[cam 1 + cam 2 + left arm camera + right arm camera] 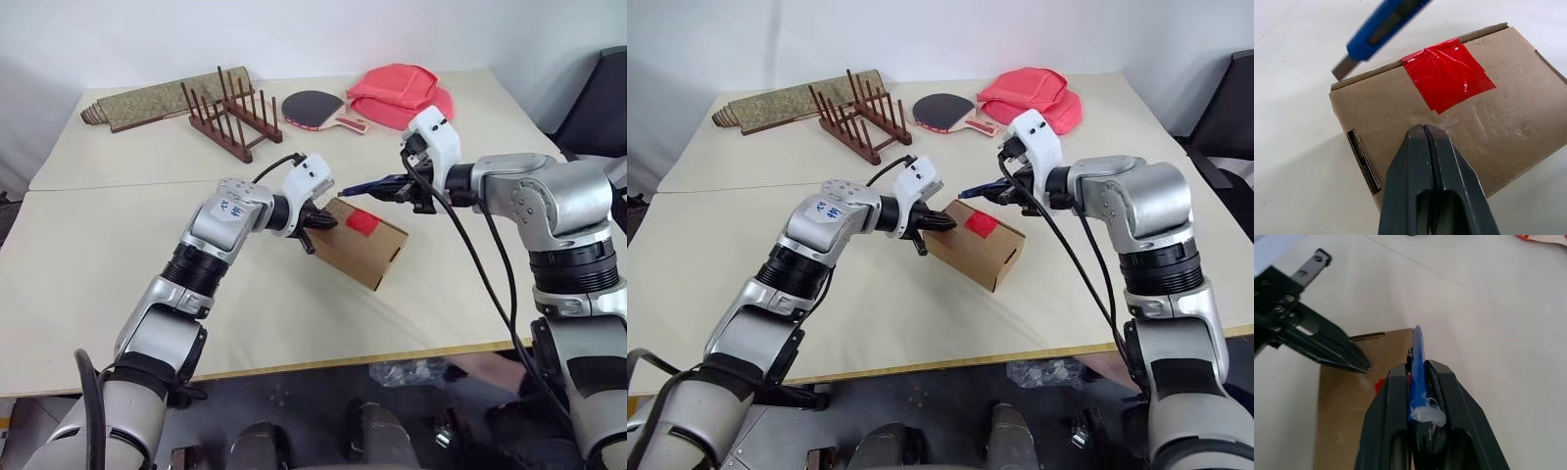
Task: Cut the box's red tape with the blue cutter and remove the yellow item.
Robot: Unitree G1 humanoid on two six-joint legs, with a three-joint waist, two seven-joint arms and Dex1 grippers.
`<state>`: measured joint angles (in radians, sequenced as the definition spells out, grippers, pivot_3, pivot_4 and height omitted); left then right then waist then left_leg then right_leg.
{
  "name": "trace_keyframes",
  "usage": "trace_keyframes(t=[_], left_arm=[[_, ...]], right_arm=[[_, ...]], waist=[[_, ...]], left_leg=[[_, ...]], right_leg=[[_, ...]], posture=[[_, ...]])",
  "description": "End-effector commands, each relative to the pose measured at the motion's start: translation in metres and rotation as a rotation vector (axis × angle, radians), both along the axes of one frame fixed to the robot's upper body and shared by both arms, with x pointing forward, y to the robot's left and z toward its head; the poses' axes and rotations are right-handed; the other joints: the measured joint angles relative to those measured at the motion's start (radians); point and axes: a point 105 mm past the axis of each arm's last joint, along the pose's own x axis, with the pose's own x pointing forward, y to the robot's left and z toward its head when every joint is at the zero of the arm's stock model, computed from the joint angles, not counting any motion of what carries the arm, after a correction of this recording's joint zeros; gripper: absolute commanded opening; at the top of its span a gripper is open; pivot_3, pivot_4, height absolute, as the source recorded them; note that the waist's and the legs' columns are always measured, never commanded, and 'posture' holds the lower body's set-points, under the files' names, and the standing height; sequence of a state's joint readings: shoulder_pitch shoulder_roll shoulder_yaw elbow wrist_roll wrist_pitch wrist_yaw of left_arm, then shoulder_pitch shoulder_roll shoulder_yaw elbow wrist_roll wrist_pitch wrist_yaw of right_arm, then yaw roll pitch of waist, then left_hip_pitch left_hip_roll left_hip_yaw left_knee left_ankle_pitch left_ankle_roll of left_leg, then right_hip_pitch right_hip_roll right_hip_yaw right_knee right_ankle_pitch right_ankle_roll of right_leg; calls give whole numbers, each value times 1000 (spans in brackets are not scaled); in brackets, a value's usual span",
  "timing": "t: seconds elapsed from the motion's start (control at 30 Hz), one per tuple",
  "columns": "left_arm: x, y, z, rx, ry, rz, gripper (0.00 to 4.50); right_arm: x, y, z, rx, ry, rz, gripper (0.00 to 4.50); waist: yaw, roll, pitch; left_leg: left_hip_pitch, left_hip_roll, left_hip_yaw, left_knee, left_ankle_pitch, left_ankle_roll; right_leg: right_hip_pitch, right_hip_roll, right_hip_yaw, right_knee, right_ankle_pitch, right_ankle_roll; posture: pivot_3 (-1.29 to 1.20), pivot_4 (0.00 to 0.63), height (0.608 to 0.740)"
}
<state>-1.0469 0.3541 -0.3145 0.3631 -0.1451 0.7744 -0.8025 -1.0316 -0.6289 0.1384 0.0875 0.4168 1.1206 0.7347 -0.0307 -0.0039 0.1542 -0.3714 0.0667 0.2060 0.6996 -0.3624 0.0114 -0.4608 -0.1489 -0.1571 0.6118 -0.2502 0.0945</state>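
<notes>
The box (355, 257), a small brown carton, lies on the table between my arms, with the red tape (362, 222) a square patch across its top seam. My left gripper (325, 223) is shut and empty, its tips (1422, 128) resting against the box's top near one end. My right gripper (407, 191) is shut on the blue cutter (370, 185). The cutter's blade end (1341, 71) hovers just over the box's far edge beside the tape, and I cannot tell if it touches. The yellow item is hidden.
At the back of the table are a woven mat (157, 98), a wooden rack (230, 117), a table-tennis paddle (318, 108) and a red fabric bag (402, 93). The table's front edge (343, 360) runs close below the box.
</notes>
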Motion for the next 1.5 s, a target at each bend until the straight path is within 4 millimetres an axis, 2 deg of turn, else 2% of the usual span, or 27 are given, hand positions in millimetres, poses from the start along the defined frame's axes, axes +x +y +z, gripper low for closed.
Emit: trace_keyframes(t=[0.03,0.23,0.47,0.9,1.27,1.5], left_arm=[[1,0,2,15,-5,3,11],[0,0,2,17,-1,0,11],[-1,-1,1,15,9,-1,11],[0,-3,1,15,14,1,11],[0,-5,-1,18,18,3,11],[1,-7,-4,36,28,23,11]], right_arm=[[2,-5,12,-13,-54,-4,170],[2,-8,7,-26,-44,1,170],[-4,-2,23,13,-81,33,170],[-5,-6,1,-46,-36,37,170],[-4,-17,-6,-120,-11,12,170],[-6,-18,0,-173,2,40,170]], waist=[[0,0,0],[0,0,0],[0,0,0],[1,0,0],[3,0,0],[3,0,0]], left_leg=[[0,0,0,0,0,0],[0,0,0,0,0,0],[0,0,0,0,0,0],[0,0,0,1,0,0],[0,0,0,1,0,0],[0,0,-1,1,0,0]], right_leg=[[0,0,0,0,0,0],[0,0,0,0,0,0],[0,0,0,0,0,0],[0,0,0,1,0,0],[1,0,0,1,0,0],[1,0,0,1,0,0]], posture=[[0,150,740],[0,150,740],[0,150,740],[0,150,740],[0,150,740],[0,150,740]])
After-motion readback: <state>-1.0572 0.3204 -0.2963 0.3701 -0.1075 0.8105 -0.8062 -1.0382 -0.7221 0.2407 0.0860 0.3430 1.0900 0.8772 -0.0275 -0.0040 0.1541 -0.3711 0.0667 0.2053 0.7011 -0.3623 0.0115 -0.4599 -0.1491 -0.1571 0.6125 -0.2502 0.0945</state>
